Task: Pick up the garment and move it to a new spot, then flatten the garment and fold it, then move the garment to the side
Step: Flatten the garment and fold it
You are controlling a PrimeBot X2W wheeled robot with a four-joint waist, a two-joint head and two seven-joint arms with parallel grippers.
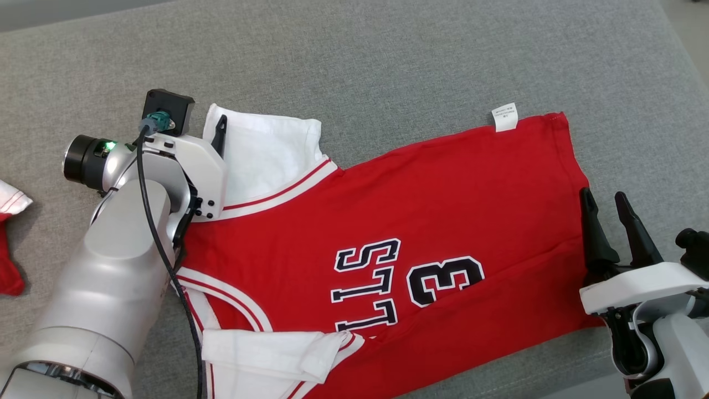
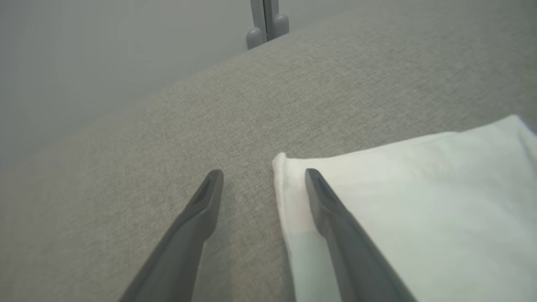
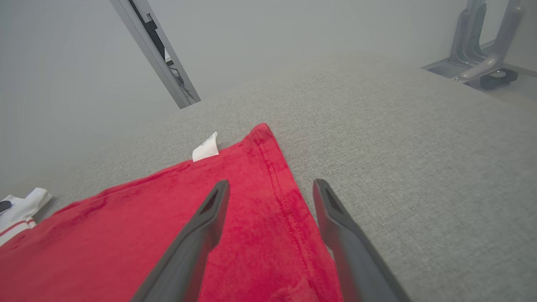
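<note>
Garment point(image 1: 432, 221), a red basketball jersey with white sleeves and dark lettering, lies partly folded on a grey fabric surface point(image 1: 388, 61), its near side turned in over the lettering. Its collar end is toward the robot's left and its hem toward the right. A small white label point(image 1: 504, 117) sticks out from the far edge near the hem. The left gripper point(image 2: 264, 175) hangs at the far white sleeve point(image 1: 266, 155), fingers apart, one over the sleeve's corner and the other over bare grey fabric. The right gripper point(image 1: 604, 197) sits at the hem, fingers likewise apart, one above red cloth and one just off its edge. Neither holds anything. Another red-and-white cloth point(image 1: 10, 244) lies at the left edge.
</note>
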